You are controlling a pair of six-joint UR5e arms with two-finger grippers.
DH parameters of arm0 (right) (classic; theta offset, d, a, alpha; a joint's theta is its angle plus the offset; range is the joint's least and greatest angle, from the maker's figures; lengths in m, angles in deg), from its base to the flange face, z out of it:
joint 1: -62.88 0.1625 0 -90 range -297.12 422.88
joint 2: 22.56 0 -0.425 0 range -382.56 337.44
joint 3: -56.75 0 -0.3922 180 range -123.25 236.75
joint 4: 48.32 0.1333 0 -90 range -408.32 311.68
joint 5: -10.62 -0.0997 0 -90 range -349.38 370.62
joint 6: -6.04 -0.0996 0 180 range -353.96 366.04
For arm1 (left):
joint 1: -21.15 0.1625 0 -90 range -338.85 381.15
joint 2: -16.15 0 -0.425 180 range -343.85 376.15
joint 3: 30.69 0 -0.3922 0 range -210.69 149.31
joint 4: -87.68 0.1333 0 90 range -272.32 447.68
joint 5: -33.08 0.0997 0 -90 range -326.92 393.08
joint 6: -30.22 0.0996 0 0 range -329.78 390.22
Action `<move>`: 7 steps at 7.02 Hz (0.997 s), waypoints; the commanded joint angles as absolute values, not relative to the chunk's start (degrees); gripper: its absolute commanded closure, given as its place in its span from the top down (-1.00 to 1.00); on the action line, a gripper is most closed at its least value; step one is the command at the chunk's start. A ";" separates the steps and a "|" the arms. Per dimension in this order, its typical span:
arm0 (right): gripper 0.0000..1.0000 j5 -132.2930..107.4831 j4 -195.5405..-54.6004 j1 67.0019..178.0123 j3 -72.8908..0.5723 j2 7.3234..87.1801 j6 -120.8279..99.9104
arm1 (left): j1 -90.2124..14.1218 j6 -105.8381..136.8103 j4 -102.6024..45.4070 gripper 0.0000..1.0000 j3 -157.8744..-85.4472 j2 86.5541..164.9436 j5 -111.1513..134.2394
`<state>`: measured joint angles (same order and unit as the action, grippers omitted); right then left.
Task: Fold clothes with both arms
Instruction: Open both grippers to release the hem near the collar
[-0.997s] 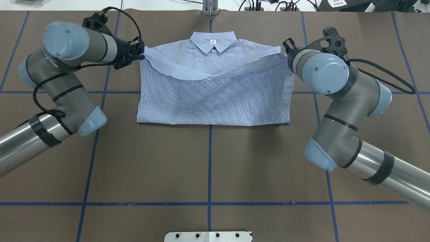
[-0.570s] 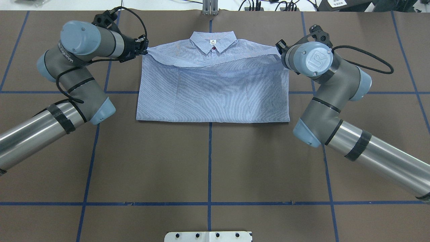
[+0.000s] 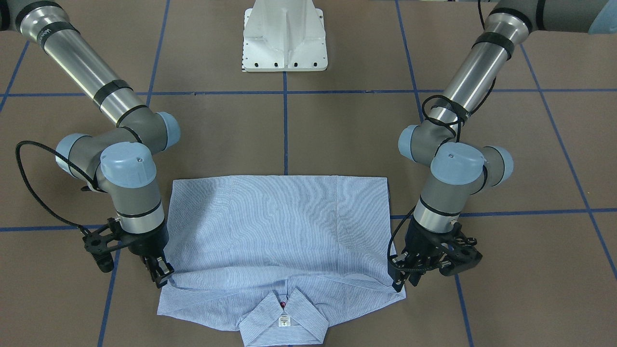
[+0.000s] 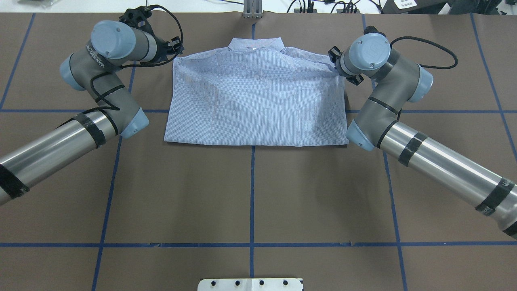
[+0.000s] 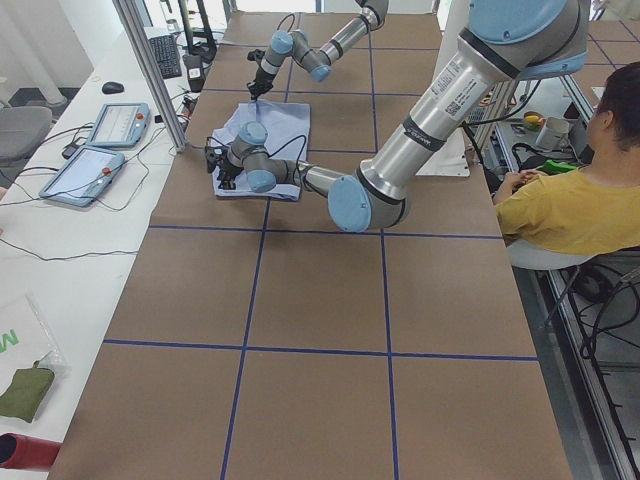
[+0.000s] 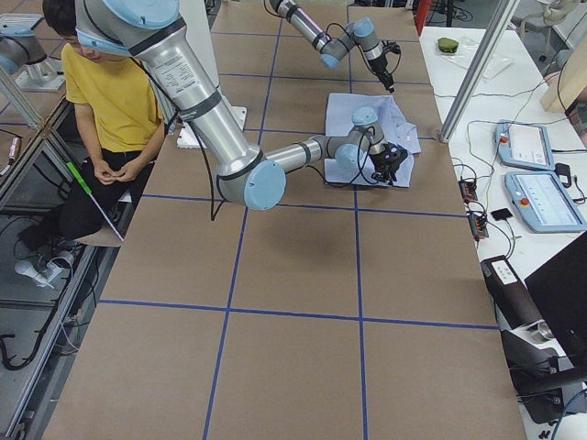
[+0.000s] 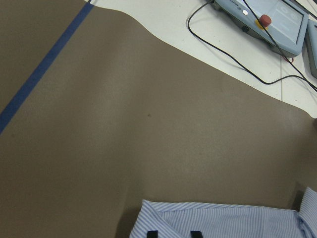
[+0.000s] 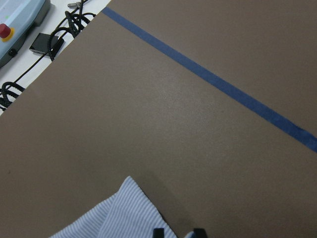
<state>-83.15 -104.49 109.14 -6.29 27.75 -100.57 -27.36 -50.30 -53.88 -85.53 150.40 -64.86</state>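
L gripper (image 3: 396, 286) & R gripper (image 3: 162, 278) — jaws slightly apart — at the folded shirt's (image 3: 279, 226) shoulder corners.

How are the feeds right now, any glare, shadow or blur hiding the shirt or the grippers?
Front-facing view: even light, sharp stripes on the shirt, mild glare on the left arm and right arm tubes; left gripper and right gripper clearly lit. Overhead view: wrist joints cover most of both grippers. Wrist views: in focus, but only fingertips peek in at the bottom edge.
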 commanded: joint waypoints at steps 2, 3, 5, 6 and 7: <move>0.02 -86.92 -102.56 111.90 -3.28 26.14 -97.86 | -27.71 -48.19 -53.91 0.30 -84.92 150.28 -64.83; 0.10 -90.51 -102.29 114.09 -6.33 26.31 -98.11 | -27.89 -48.09 -54.00 0.32 -85.53 150.28 -65.01; 0.30 -97.02 -103.69 115.87 -13.01 27.79 -98.28 | -28.77 -48.01 -53.47 0.32 -92.78 146.27 -65.62; 0.40 -97.14 -103.96 115.70 -20.69 33.11 -98.98 | -28.86 -47.92 -53.21 0.34 -94.83 144.93 -67.97; 0.44 -96.61 -106.74 112.48 -30.78 40.30 -100.64 | -29.12 -47.92 -53.12 0.36 -95.90 144.31 -68.69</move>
<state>-96.45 -104.45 114.80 -20.25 33.04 -99.16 -28.86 -47.96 -53.31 -93.83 145.59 -67.36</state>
